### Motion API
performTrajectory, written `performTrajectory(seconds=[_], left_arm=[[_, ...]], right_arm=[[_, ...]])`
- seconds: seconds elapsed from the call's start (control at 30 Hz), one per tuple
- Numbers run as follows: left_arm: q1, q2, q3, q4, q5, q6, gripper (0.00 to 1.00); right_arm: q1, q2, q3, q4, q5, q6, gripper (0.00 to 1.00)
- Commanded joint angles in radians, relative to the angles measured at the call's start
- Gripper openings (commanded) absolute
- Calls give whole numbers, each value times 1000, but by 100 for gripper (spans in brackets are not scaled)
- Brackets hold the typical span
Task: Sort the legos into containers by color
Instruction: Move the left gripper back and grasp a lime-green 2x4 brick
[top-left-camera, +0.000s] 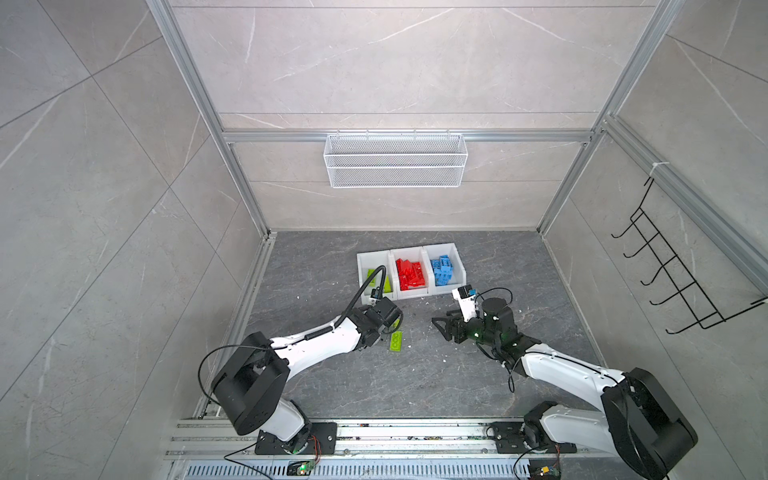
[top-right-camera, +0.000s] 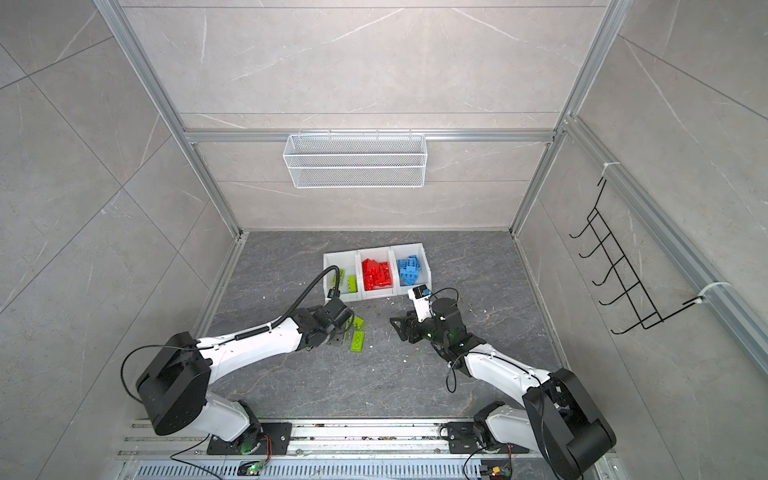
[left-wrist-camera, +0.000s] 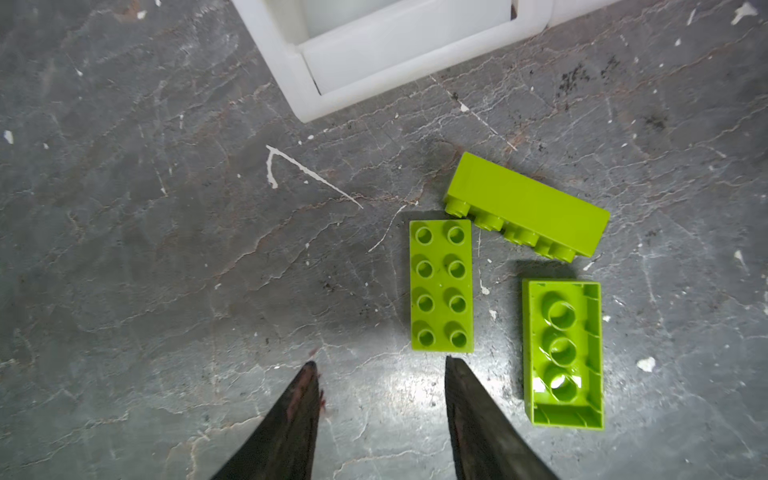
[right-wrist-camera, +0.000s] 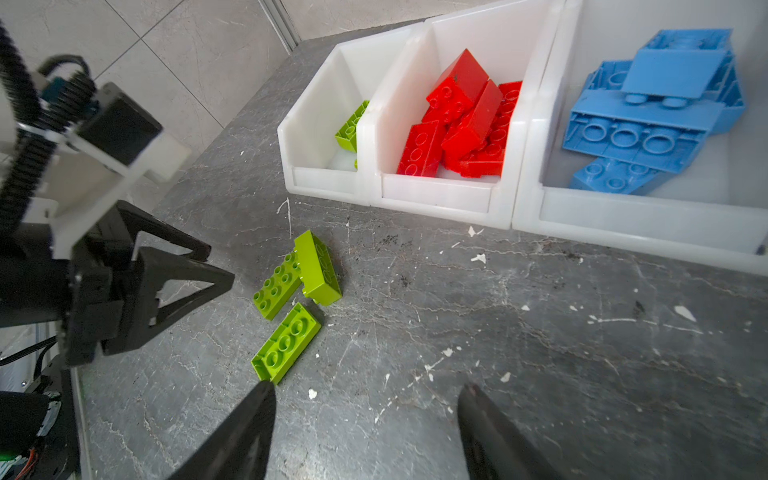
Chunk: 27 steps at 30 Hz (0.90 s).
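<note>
The dark marbled surface (top-left-camera: 415, 382) carries a row of three joined white bins (top-left-camera: 411, 293) set toward the back wall. The left bin (right-wrist-camera: 316, 124) holds a few green bricks (right-wrist-camera: 351, 126). The middle bin (right-wrist-camera: 436, 194) holds a heap of red bricks (right-wrist-camera: 461, 124), and the right bin (right-wrist-camera: 644, 218) a pile of blue bricks (right-wrist-camera: 648, 124).

The left tool (left-wrist-camera: 380, 365) hangs low over the surface in front of the left bin, with its jaws parted and nothing between them. The right tool (right-wrist-camera: 365, 388) sits in front of the right bin and points across toward the left tool. Its jaws are wide apart and also empty.

Three loose green bricks lie close together on the surface, in front of the left bin and right beside the left tool.
- **Flat brick:** the flat brick (left-wrist-camera: 441, 286) lies studs up. Its short end is just off one left fingertip (left-wrist-camera: 455, 376), outside the gap between the jaws.
- **Side brick:** the side brick (left-wrist-camera: 528, 208) rests on its long side, nearest the bins. Its studs face the other two bricks, and one corner touches or nearly touches the flat brick.
- **Upturned brick:** the upturned brick (left-wrist-camera: 563, 353) lies hollow side up next to the flat brick, with a narrow strip of surface between them.

In both top views, bare surface separates this group from the right tool
</note>
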Motion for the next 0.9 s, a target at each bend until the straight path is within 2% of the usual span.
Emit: performTrajectory(seconds=[0.0,0.33,0.87], left_arm=[[-2,54,46,47,20,-20,53],[0,165,64,101,38,-26,54],[47,214,50,132,92,-45,57]], right_arm=[[4,3,31,-7,-3,-14,71],[5,-3,33,-7,-12,-11,71],[7,-8,34,-14,-9,-12,71]])
